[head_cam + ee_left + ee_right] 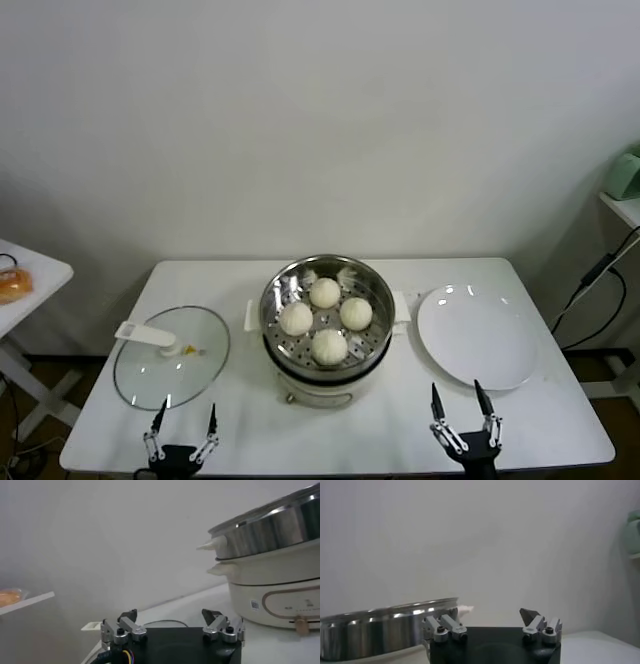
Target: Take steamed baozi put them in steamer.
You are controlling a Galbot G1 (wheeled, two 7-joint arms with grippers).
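Observation:
Several cream-white baozi (325,292) sit on the perforated tray inside the shiny steel steamer (375,340) at the table's middle. The steamer's steel wall and cream base also show in the left wrist view (272,530) and its rim in the right wrist view (380,627). My left gripper (182,421) is open and empty at the table's front edge, left of the steamer. My right gripper (459,401) is open and empty at the front edge, just in front of the white plate (478,335). The plate holds nothing.
A round glass lid (170,357) with a white handle lies flat left of the steamer. A small side table (25,285) with an orange item stands at far left. A cable and a shelf are at far right.

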